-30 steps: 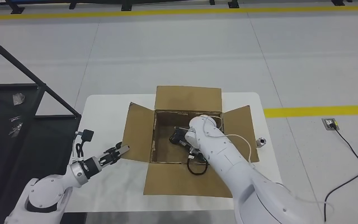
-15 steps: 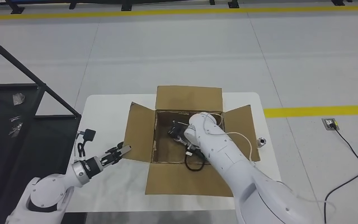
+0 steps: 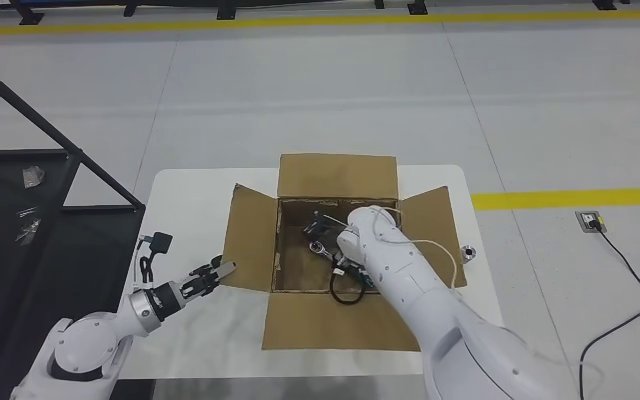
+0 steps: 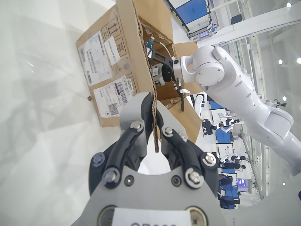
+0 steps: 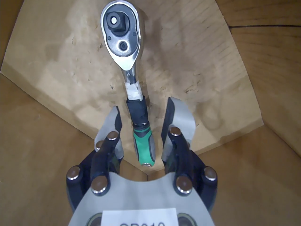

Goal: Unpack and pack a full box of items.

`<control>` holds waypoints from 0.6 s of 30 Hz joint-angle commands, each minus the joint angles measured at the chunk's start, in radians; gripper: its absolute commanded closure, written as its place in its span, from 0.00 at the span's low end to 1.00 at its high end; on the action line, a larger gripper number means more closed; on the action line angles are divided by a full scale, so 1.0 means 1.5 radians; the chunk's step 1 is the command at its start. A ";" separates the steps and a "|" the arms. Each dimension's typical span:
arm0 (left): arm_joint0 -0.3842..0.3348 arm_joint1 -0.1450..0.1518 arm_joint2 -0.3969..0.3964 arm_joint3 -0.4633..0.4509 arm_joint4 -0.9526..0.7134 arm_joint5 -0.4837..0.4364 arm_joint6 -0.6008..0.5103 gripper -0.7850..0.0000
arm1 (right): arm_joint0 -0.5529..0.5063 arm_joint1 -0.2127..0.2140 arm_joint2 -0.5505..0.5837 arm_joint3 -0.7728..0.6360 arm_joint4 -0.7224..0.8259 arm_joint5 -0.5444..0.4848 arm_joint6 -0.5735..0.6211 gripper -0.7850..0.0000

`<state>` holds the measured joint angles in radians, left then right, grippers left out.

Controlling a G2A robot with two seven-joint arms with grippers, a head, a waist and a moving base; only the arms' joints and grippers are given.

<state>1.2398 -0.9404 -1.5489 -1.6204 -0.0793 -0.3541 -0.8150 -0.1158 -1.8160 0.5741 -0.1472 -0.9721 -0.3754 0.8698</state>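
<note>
Right jaws, apart, straddle ratchet handle [image 5: 143, 142] inside box [image 5: 263, 55].

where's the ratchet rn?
Right wrist view: the ratchet lies flat on the floor of the cardboard box, its green handle end in the gap of the open right gripper, not clamped.

White, glossy, rounded shells on right arm [image 3: 420, 290] and left arm [image 3: 90, 345], with round caps at the joints. Thin white cable [image 3: 432, 246] along the right arm, black ribbed cable [image 4: 181, 99] at its wrist. Small black module [image 3: 157, 241] with black cable at the left wrist. Left gripper [image 4: 152, 116]: grey plate, black links, silver screws, grey fingers [image 4: 131, 111] with ribbed black pads, white label [image 4: 145, 217]. Right gripper [image 5: 143, 116] of the same build.
</note>
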 commanded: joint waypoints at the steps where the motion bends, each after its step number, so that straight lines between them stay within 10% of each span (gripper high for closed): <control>1: -0.001 0.000 0.001 -0.001 0.000 0.000 -0.002 1.00 | -0.002 0.002 0.003 0.000 0.004 0.004 -0.006 0.57; 18: 0.002 0.002 0.003 -0.005 -0.005 -0.008 -0.002 1.00 | -0.014 0.008 0.015 -0.013 0.008 0.015 -0.024 0.61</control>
<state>1.2413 -0.9379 -1.5436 -1.6271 -0.0820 -0.3652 -0.8164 -0.1353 -1.8033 0.5957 -0.1657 -0.9596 -0.3568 0.8365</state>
